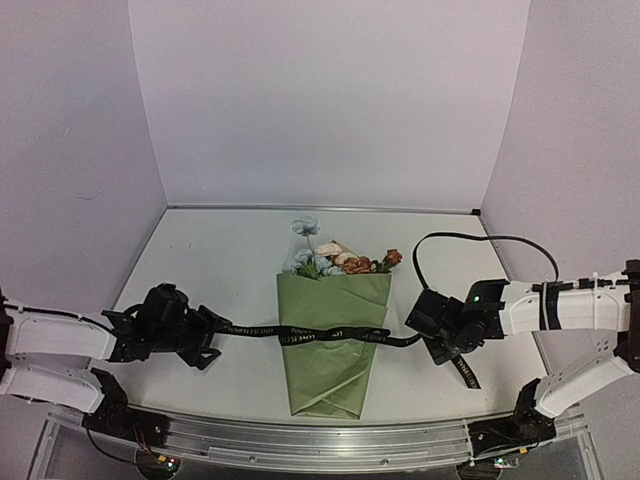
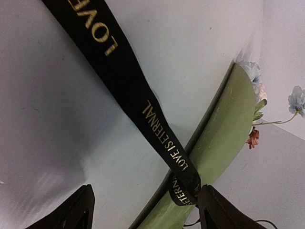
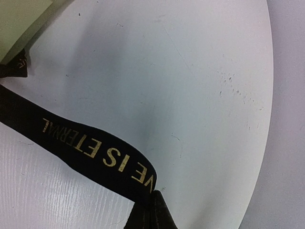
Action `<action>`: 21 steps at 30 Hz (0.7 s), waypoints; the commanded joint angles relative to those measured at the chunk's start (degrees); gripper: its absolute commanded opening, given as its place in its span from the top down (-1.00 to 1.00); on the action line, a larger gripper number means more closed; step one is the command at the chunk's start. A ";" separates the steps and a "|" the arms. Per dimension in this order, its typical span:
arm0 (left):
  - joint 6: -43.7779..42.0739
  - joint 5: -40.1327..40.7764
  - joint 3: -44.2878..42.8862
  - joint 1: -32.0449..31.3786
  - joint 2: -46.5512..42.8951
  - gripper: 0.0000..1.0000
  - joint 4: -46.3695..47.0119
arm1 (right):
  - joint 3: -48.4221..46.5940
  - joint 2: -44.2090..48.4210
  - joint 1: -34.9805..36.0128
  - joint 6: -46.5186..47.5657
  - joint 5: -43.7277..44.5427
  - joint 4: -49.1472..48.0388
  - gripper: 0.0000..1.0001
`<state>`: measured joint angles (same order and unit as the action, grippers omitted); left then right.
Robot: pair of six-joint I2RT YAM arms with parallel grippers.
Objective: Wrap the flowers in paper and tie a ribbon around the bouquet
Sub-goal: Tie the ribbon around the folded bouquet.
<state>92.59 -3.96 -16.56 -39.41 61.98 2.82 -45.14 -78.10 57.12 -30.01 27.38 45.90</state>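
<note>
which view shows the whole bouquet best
Top external: the whole bouquet, paper cone and blooms, with the ribbon across it. Left wrist shows only one paper edge and a few blooms; right wrist just a corner of green paper.

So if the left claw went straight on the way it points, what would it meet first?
Most likely the ribbon, stretched just ahead of the open left claw; the paper lies right behind it, though depth is unclear.

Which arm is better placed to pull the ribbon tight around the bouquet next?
Right, probably: the right gripper is shut on the ribbon, while the left gripper stands open, ribbon ahead of its jaws.
</note>
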 commanded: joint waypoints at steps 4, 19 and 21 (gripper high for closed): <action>13.53 6.43 -4.86 -7.60 17.38 -0.55 27.06 | 0.70 2.07 -0.20 0.23 1.71 -0.08 1.00; 25.89 15.17 -9.11 -15.39 33.80 -0.38 42.97 | -1.07 2.61 -0.17 1.63 0.81 0.37 1.00; 26.12 15.87 -9.03 -15.56 34.56 -0.32 43.53 | -1.09 2.81 -0.20 1.63 0.84 0.55 1.00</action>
<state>113.17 8.33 -24.25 -54.56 94.72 42.08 -44.71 -76.99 57.12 -28.76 27.38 45.93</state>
